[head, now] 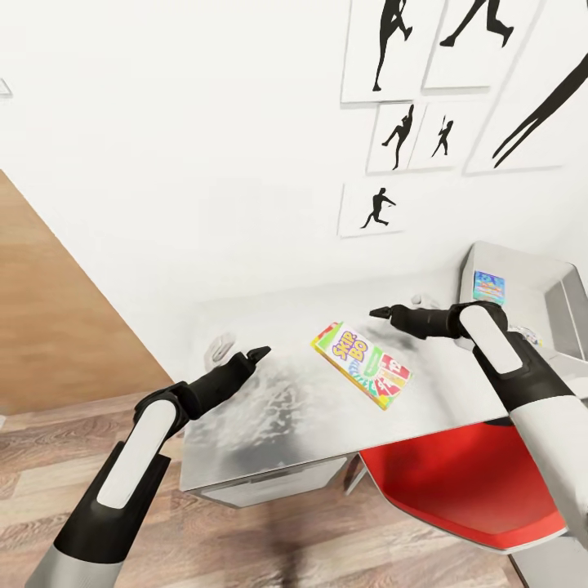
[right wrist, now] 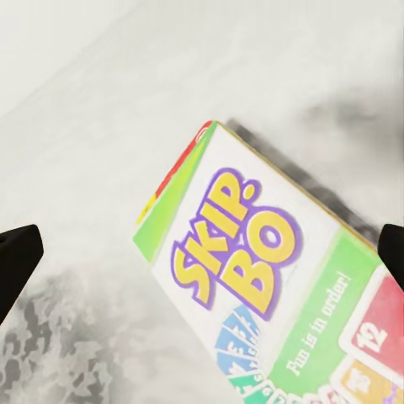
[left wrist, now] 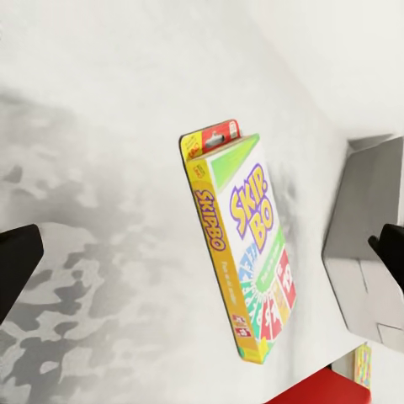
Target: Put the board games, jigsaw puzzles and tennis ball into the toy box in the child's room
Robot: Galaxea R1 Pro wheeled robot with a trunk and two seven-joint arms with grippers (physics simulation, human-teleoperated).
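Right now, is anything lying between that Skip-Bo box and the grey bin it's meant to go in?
Nothing on the table does. Only the right gripper hangs over the stretch between the Skip-Bo box and the toy box.

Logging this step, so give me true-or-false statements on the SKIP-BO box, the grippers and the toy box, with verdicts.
1. The SKIP-BO box lies flat on the table. True.
2. The right gripper is clamped on the SKIP-BO box. False: it hovers open above the box, touching nothing.
3. A small blue box lies inside the toy box. True.
4. The left gripper holds a tennis ball. False: it is empty and open.
5. The SKIP-BO box is already in the toy box. False: it lies on the tabletop beside it.
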